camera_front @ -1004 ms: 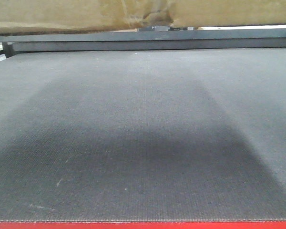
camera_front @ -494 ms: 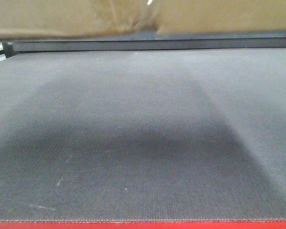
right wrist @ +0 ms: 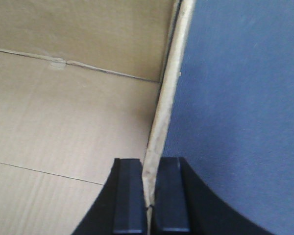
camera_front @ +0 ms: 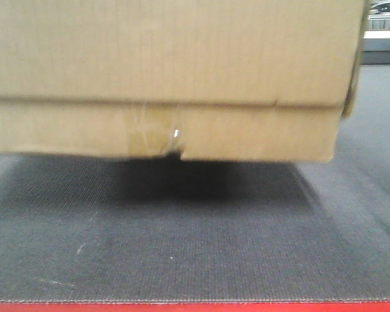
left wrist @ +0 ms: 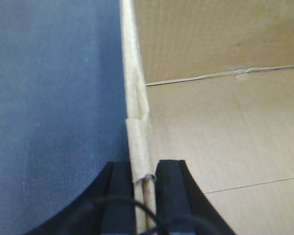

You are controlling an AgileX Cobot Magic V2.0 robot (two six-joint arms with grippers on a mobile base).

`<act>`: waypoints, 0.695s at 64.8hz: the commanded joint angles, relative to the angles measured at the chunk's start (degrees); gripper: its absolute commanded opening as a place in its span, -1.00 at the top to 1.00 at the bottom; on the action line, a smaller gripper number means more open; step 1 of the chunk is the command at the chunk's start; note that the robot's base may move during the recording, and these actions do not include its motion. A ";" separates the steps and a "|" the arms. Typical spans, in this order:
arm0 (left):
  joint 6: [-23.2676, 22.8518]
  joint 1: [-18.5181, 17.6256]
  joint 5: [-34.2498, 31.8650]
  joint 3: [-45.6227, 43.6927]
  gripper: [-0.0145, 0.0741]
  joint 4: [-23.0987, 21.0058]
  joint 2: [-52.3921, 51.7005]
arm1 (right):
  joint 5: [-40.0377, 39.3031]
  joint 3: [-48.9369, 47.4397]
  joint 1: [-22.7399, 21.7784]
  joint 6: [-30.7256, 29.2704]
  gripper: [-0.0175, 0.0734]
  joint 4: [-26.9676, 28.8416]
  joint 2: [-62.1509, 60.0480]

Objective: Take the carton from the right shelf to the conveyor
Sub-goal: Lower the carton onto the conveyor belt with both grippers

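Observation:
A brown cardboard carton [camera_front: 169, 78] fills the upper half of the front view and hangs just above the dark conveyor belt [camera_front: 195, 247], with its shadow beneath. In the left wrist view my left gripper [left wrist: 143, 169] is shut on the carton's upright left wall edge [left wrist: 134, 98], and the carton's open inside [left wrist: 225, 122] lies to the right. In the right wrist view my right gripper [right wrist: 149, 169] is shut on the carton's right wall edge [right wrist: 169, 93], and the carton's inside [right wrist: 63, 112] lies to the left. The grippers themselves do not show in the front view.
A red strip [camera_front: 195, 307] runs along the belt's near edge. The belt surface [left wrist: 54, 98] shows outside the carton's left wall and also outside its right wall [right wrist: 245, 98]. A white structure [camera_front: 383, 39] stands at the far right.
The carton has come down and toward the camera: earlier only its bottom edge showed at the top of the front view, now it covers the upper half close above the belt.

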 commanded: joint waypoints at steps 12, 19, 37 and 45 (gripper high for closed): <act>0.57 1.70 -3.50 1.98 0.49 1.28 1.88 | -2.37 -0.10 -0.61 -0.51 0.53 -2.15 2.86; 0.57 1.70 -3.39 1.98 0.04 1.09 1.87 | -2.19 -0.10 -0.61 -0.51 0.00 -2.28 2.74; 0.57 1.70 -1.18 1.74 -0.55 0.81 -1.50 | -1.07 -0.21 -0.61 -0.51 -0.64 -2.28 -1.53; 1.11 1.70 -0.08 1.74 -0.36 0.81 -5.44 | 0.28 -0.21 -0.61 -0.51 -0.56 -2.28 -5.51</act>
